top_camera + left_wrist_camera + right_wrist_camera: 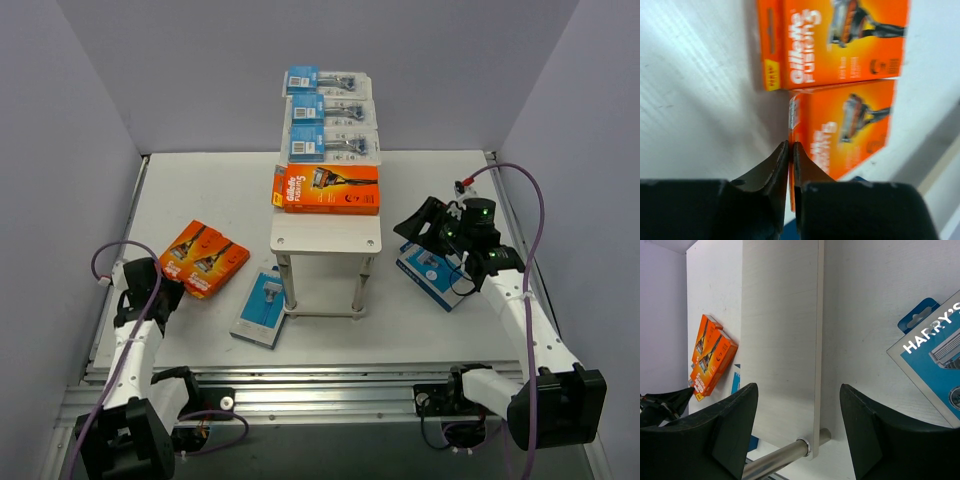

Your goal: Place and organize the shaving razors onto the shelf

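The shelf (326,238) stands in the middle of the table (200,190); on its top, at the far end, lie three clear packs (330,112) with blue cards, and one orange box (326,188) lies just in front of them; left of the shelf, two orange boxes (204,258) lie touching, side by side; the left gripper (791,146) is at the corner of one, its fingers pressed together with the box's thin edge between them; by the shelf's near left leg lies a blue-and-white box (260,308); right of the shelf lies a blue pack (432,272); the right gripper (799,390) is over it, facing the shelf, fingers wide apart.
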Action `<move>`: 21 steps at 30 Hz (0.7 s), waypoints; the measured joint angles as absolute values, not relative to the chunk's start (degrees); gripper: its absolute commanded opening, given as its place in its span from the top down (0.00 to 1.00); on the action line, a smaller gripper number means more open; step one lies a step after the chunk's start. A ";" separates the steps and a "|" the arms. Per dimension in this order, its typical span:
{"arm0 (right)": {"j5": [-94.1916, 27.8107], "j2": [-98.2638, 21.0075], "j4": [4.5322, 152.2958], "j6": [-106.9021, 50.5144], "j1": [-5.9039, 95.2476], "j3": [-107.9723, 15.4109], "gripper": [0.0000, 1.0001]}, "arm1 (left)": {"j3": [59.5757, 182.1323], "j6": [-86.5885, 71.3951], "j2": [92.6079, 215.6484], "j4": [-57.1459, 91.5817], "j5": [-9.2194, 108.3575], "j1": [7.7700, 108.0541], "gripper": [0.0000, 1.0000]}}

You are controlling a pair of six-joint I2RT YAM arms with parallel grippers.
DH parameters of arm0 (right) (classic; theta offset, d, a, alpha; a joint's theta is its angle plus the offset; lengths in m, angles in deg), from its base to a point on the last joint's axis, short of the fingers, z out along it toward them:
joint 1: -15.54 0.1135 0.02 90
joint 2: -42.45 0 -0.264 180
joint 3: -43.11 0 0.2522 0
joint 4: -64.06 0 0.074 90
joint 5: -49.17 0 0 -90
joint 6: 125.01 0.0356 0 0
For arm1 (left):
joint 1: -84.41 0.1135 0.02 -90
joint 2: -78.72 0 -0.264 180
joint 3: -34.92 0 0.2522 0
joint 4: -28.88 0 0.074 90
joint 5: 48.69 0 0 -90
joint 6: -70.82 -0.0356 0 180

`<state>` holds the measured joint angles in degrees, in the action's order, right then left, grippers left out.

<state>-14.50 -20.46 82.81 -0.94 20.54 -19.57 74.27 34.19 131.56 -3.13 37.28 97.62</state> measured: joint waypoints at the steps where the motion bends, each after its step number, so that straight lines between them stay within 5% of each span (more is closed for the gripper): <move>1: -14.50 -20.44 82.86 -0.94 20.58 -19.68 0.38 | 75.30 34.21 131.12 -3.52 37.49 97.62 0.98; 21: -15.12 -18.30 85.74 -0.97 20.58 -20.67 0.38 | 98.51 32.20 127.23 -10.51 43.79 97.47 0.98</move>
<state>-15.12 -18.30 85.74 -0.97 20.58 -20.67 98.51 32.20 127.23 -10.51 43.79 97.47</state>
